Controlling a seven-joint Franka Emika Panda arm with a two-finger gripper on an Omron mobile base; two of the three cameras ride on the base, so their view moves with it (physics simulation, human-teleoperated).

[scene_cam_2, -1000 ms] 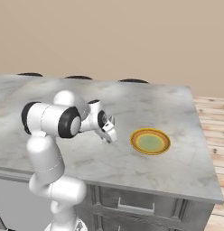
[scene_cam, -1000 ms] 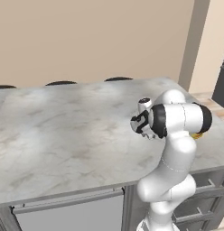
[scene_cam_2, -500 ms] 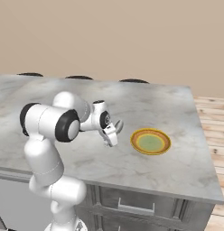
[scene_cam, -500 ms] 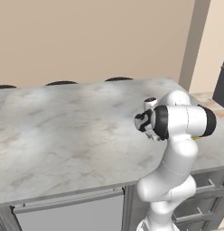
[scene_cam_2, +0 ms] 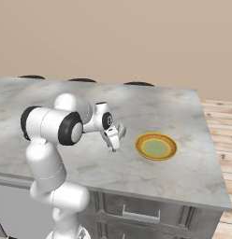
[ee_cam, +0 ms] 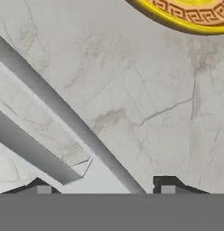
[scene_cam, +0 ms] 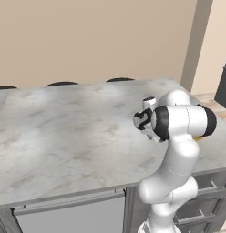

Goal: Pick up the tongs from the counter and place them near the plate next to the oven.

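While no writing shows, gripper [ee_cam: 102, 189] state unclear; tongs [ee_cam: 64, 117] between fingertips, beside plate [scene_cam_2: 156, 146].

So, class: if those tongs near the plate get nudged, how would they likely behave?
The tongs look like thin smooth metal, so probably stiff, light and slippery. Their flat arms suggest sliding on the polished counter, not rolling. The plate sits close by.

Plate [ee_cam: 186, 16] cut by top edge; tongs [ee_cam: 64, 122] run off left; tips unseen.

No readable text, label, brand, number or sign anywhere; the plate [ee_cam: 186, 16] rim carries only a dark key-pattern border, no lettering.
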